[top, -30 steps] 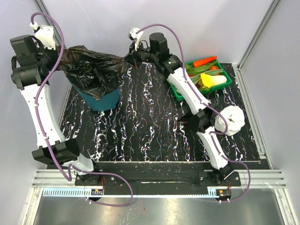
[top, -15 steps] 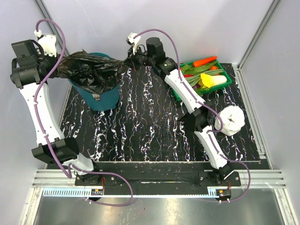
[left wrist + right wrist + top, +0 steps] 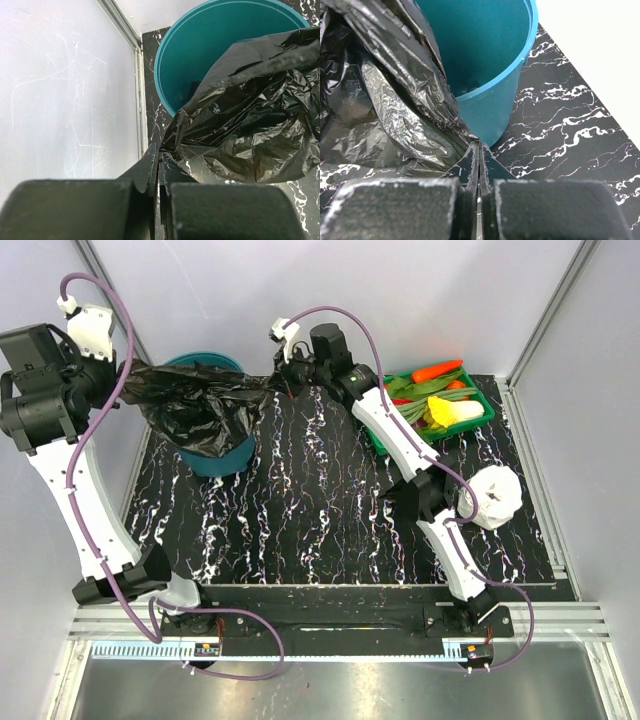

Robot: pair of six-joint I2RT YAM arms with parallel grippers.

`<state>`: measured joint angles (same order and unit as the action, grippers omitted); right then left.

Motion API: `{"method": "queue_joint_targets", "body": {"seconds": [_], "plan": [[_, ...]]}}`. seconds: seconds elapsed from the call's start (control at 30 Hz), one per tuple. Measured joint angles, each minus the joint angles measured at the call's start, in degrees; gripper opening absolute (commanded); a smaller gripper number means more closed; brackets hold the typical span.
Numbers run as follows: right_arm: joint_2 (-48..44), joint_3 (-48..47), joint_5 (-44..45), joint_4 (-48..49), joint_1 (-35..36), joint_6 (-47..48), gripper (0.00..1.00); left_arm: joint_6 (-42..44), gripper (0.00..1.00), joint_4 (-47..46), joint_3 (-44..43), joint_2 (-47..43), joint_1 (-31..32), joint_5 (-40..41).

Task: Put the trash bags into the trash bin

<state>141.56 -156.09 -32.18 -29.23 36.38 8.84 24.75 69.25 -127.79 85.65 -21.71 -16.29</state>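
A glossy black trash bag hangs stretched above the teal trash bin at the back left of the mat. It drapes over the bin's front half, and the back rim shows behind it. My left gripper is shut on the bag's left edge, beside the left wall. My right gripper is shut on the right edge. In the left wrist view the shut gripper pinches film, with the bag sagging beside the open bin. The right wrist view shows the shut gripper, the bag and the bin.
A shallow green tray of vegetables stands at the back right, under the right arm's forearm. A white crumpled plastic wad lies near the right edge of the black marbled mat. White walls and aluminium posts close in both sides.
The left arm has lifted and swung out to the left. The bag is pulled tauter and has slid toward the bin's front, baring the back rim. The right gripper lowered slightly.
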Motion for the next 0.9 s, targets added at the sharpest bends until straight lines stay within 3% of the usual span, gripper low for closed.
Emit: {"method": "queue_joint_targets", "body": {"seconds": [0.23, 0.5, 0.9], "plan": [[-1.5, 1.4, 0.0, -0.6, 0.1, 0.6, 0.00, 0.9, 0.00, -0.3, 7.5, -4.2, 0.0, 0.8], [-1.5, 1.6, 1.7, 0.7, 0.2, 1.7, 0.00, 1.9, 0.00, -5.2, 19.7, -5.7, -0.2, 7.1], [-0.4, 1.6, 6.8, 7.2, 0.3, 3.4, 0.00, 3.2, 0.00, -7.3, 21.1, -5.4, -1.2, 10.9]]}}
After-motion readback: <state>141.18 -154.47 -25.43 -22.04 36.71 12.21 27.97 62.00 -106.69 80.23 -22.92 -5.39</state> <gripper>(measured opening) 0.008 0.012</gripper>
